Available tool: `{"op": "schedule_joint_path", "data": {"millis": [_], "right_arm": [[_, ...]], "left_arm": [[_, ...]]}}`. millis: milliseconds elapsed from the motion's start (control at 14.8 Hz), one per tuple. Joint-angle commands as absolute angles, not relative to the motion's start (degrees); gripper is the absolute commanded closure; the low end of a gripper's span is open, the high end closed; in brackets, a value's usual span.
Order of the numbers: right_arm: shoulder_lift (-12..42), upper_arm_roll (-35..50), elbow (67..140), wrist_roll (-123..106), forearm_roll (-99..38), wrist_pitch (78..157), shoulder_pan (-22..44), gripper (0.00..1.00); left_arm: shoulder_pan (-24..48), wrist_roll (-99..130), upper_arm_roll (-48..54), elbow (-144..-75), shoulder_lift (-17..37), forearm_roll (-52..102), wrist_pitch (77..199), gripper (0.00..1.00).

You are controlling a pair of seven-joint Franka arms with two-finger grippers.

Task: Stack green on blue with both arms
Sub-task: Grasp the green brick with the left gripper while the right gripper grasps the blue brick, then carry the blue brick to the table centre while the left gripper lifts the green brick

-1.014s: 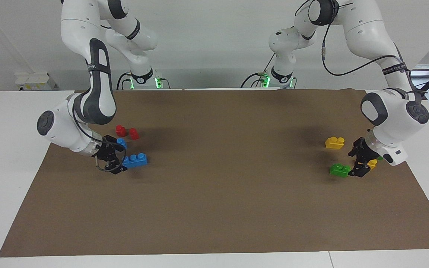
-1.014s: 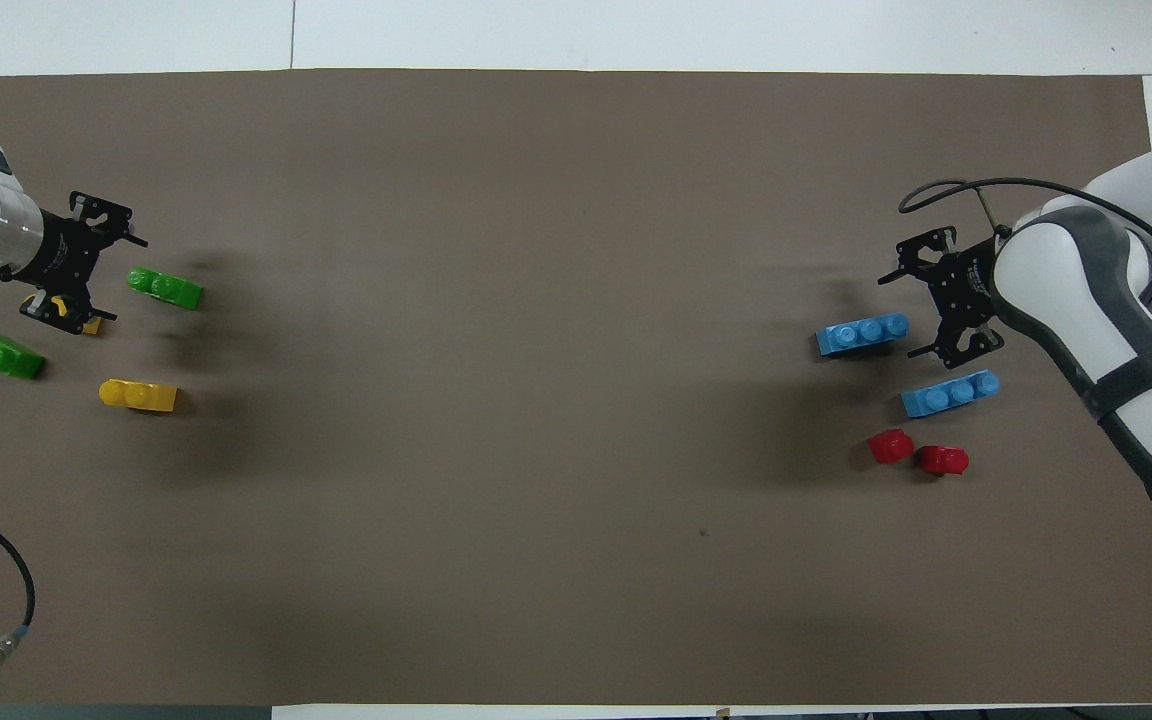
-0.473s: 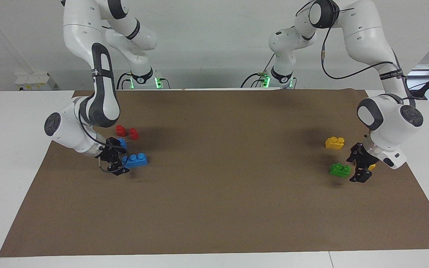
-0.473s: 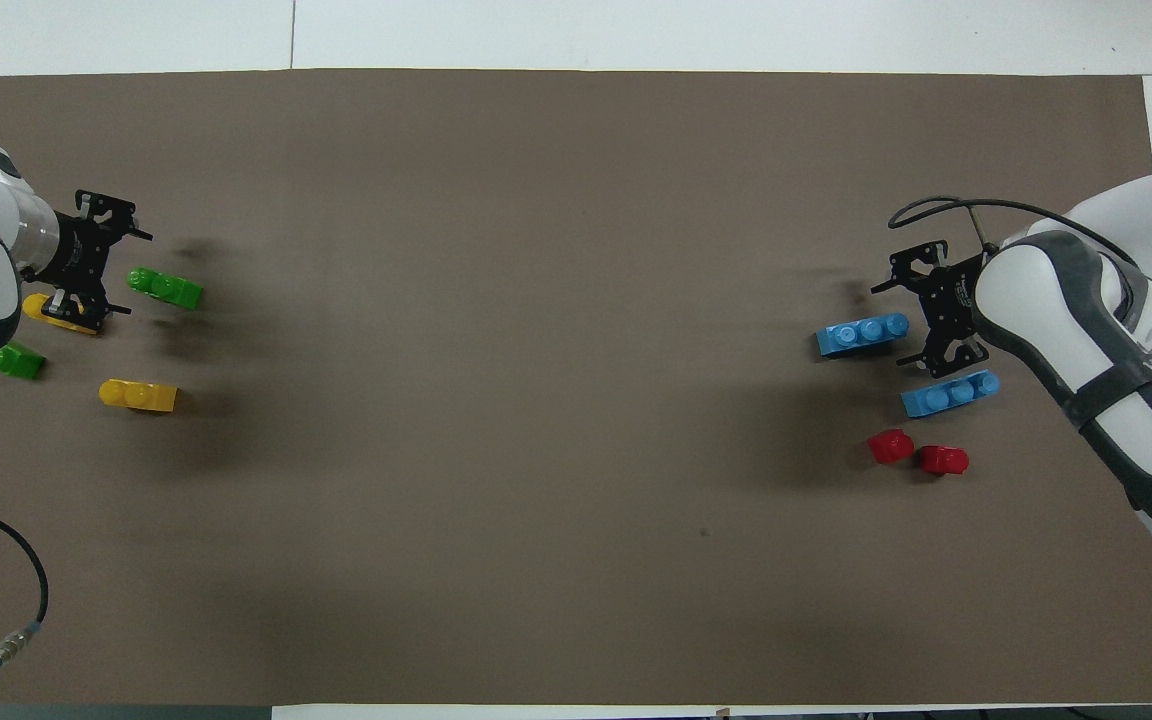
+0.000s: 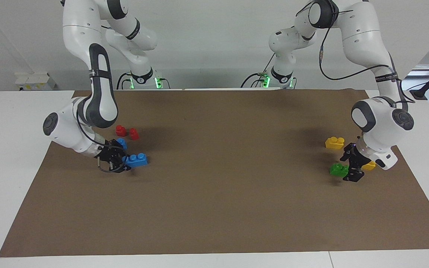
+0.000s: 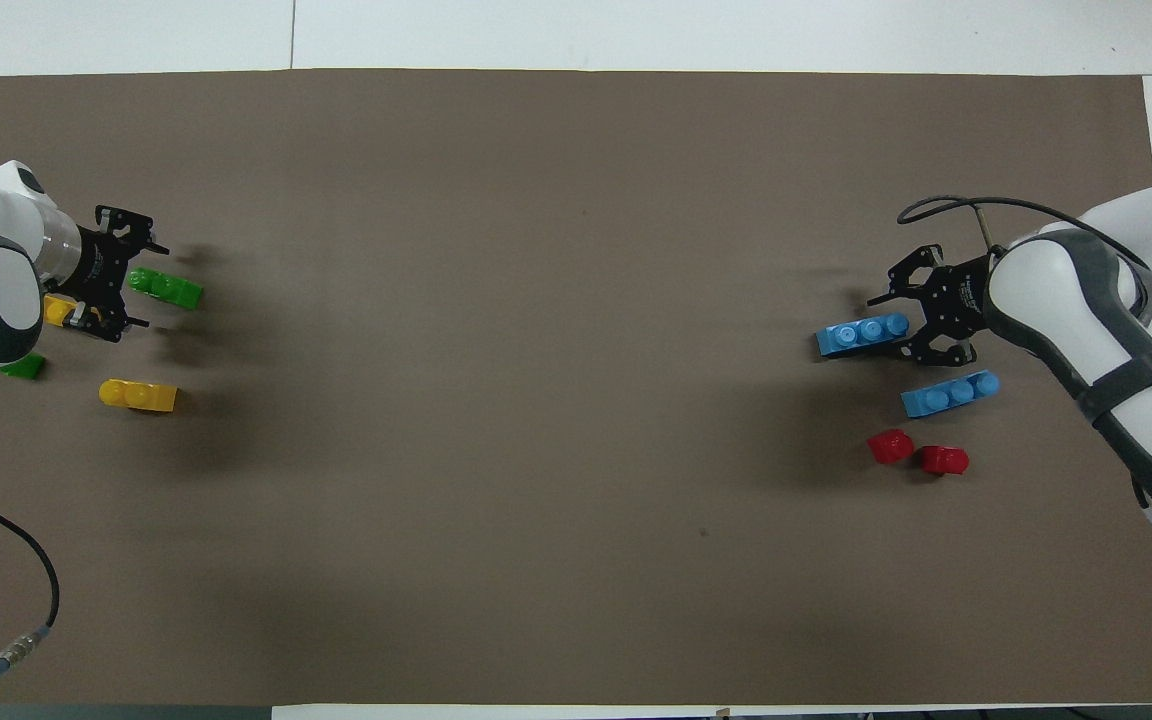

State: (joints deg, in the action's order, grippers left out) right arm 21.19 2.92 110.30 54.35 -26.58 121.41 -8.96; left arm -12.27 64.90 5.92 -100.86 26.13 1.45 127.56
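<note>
Grasp stage | left gripper (image 5: 349, 168) fingers spread wide, green brick (image 5: 338, 169) at their tips | right gripper (image 5: 119, 161) fingers part-closed around blue brick (image 5: 137, 160) end; hold unconfirmed | bricks likely light, rigid, smooth: pinch flat sides below studs.

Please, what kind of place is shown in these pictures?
Probably a robotics lab: two white robot arms mounted at a table covered with a brown mat, and toy bricks set out on it.

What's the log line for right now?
left hand: open, at small green plastic brick | right hand: at long blue plastic brick | stacking: not started
</note>
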Motion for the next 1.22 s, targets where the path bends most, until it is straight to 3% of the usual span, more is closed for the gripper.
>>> {"op": "schedule_joint_path", "data": {"millis": [0, 473, 743, 946, 1014, 1149], "right_arm": [[20.39, 3.52, 110.84, 51.6, -28.83, 121.82, -10.11, 1.0], [19.96, 4.04, 100.38, 59.21, -29.18, 116.28, -4.59, 1.0], [18.02, 3.96, 100.2, 75.02, -29.0, 117.86, 5.34, 1.0], [17.67, 4.04, 100.37, 87.84, -29.18, 122.32, 11.85, 1.0], [17.67, 4.04, 100.63, 91.81, -29.18, 124.78, 14.39, 1.0], [17.49, 4.13, 102.56, 97.97, -29.27, 129.53, 18.7, 1.0]], "left_arm": [[-11.69, 65.74, 5.54, -101.51, 25.4, 1.76, 128.14, 0.0], [-11.69, 65.74, 5.45, -101.6, 25.4, 1.41, 128.41, 0.01], [-11.87, 65.74, 5.45, -101.6, 25.4, 1.41, 128.5, 0.37], [-11.78, 65.66, 5.45, -101.34, 25.49, 0.88, 128.76, 0.94], [-11.69, 65.48, 5.45, -100.99, 25.49, 0.44, 128.67, 1.0], [-11.69, 65.3, 5.54, -100.02, 25.66, 0.26, 128.06, 1.0]]}}
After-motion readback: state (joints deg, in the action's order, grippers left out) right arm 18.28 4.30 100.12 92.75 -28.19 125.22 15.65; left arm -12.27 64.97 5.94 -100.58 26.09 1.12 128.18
